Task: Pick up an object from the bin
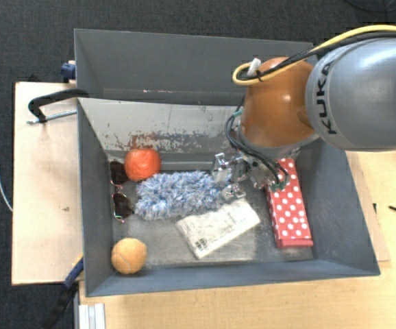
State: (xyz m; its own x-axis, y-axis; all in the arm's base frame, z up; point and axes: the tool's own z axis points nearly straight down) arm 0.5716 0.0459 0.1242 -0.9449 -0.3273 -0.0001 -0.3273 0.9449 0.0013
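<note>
My gripper is low in the bin, right of centre, partly hidden under the orange wrist cover. Its metal fingertips sit at the right end of a blue and white fuzzy cloth that lies across the middle of the bin. Just below the gripper lies a white packet with black print, tilted. A red box with white dots lies to the gripper's right, along the bin's right wall.
An orange-red ball rests at the back left. Dark sunglasses lie along the left wall. A tan ball sits in the front left corner. The arm covers the bin's back right.
</note>
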